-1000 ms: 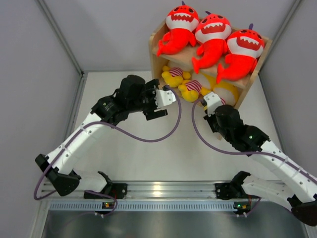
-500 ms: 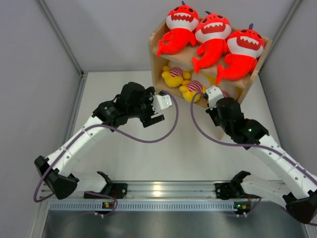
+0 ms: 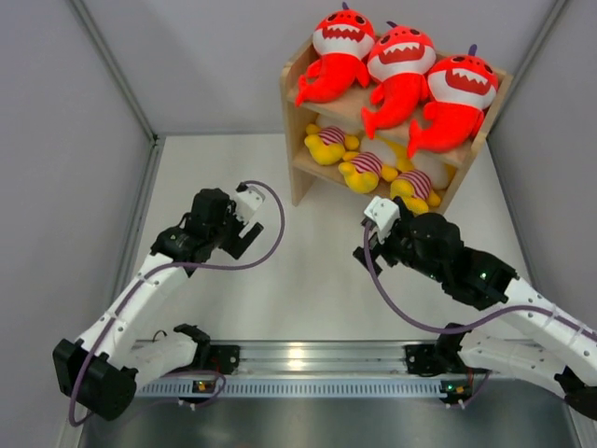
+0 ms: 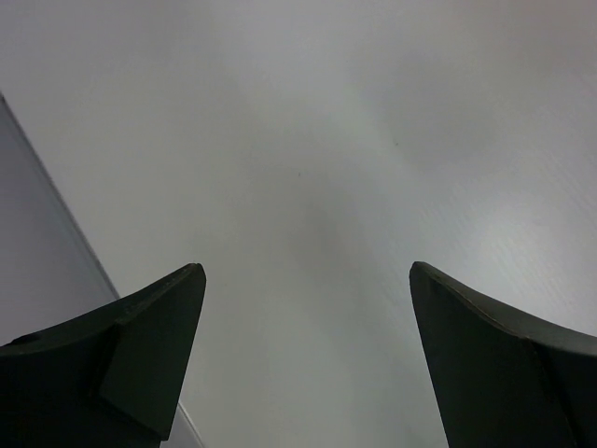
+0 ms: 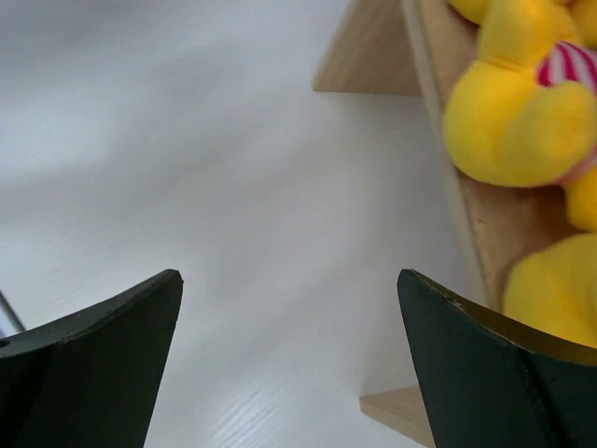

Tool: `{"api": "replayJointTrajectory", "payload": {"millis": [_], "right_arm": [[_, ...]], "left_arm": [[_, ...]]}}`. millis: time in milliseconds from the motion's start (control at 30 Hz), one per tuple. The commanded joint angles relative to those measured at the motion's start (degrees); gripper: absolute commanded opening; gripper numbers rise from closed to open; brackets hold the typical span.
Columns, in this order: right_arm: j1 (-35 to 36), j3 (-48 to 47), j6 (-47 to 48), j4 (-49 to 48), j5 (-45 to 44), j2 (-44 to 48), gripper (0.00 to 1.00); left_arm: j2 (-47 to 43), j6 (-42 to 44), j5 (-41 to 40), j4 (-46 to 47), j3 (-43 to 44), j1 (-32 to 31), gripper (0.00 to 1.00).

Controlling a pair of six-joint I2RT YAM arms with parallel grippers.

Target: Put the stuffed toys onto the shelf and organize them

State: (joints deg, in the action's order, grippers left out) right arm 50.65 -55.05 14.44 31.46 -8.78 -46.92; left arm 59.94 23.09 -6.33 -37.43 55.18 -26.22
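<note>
The wooden shelf [image 3: 297,182] stands at the back right of the table. Three red sharks [image 3: 399,70] sit in a row on its upper tier. On the lower tier lie three yellow toys in striped shirts [image 3: 364,171], side by side. My left gripper [image 3: 250,224] hangs open over the bare table, well left of the shelf; nothing is between its fingers [image 4: 306,275]. My right gripper [image 3: 368,233] is open too, just in front of the shelf and apart from it. Its wrist view shows the gripper [image 5: 289,275] empty, with a yellow toy [image 5: 518,121] on the shelf [image 5: 373,56] at the upper right.
Grey walls [image 3: 75,140] close the table in on the left, back and right. A metal rail [image 3: 298,359] with both arm bases runs along the near edge. Purple cables [image 3: 280,210] loop from each wrist.
Both arms have drawn back from the shelf toward the near side. The right gripper has opened and left the third yellow toy on the lower tier. The left gripper has opened slightly wider.
</note>
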Motion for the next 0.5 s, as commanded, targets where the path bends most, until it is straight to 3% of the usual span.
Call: {"api": "replayJointTrajectory", "payload": {"millis": [0, 133, 200, 267, 333, 467], "right_arm": [[4.4, 3.4, -0.8, -7.1, 5.6, -1.5, 0.99], [6.5, 14.7, -4.8, -21.7, 13.2, -1.2, 0.99], [6.5, 20.0, -6.8, -35.2, 13.3, -0.5, 0.99], [6.5, 27.9, -9.2, -47.8, 11.2, 0.2, 0.99], [6.4, 33.8, -11.8, -54.5, 6.1, -0.1, 0.99], [6.0, 37.8, -12.1, -59.8, 0.0, -2.5, 0.99]], "left_arm": [[-3.5, -4.0, -6.9, 3.2, -3.5, 3.6, 0.97], [-4.8, -3.2, -7.1, 2.8, -6.6, 8.2, 0.98], [-4.5, -3.7, -6.1, 3.0, -7.8, 10.4, 0.98], [-3.7, -5.9, -3.3, 3.1, -7.9, 12.9, 0.98], [-1.9, -7.7, -2.6, 5.8, -8.2, 14.4, 0.98], [-1.1, -13.0, -1.7, 17.5, -10.7, 18.9, 0.99]]}}
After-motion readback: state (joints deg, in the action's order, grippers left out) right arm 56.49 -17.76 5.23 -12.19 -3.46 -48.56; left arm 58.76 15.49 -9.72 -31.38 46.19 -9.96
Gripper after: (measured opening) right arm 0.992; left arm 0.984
